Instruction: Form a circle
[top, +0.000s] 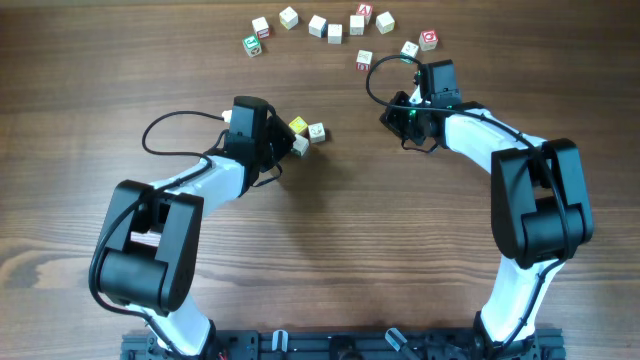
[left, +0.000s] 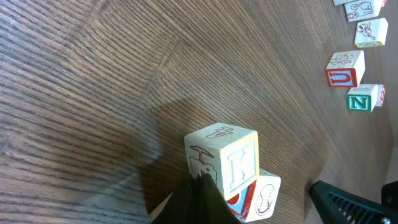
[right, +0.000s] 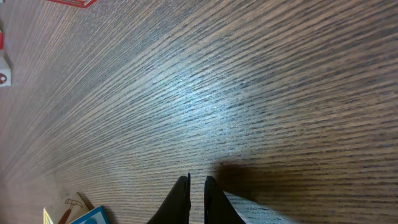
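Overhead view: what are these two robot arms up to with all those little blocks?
Two arms are laying small letter cubes into a ring. So far an arc of cubes lies at the far side of the table. The left hand, closed, sits against three stray cubes, one yellow-faced. The right hand, closed and empty, is near the arc's right end.

The circle (top: 335, 32) is an open arc of pale cubes; a yellow-faced cube (top: 298, 126) lies well apart, below it
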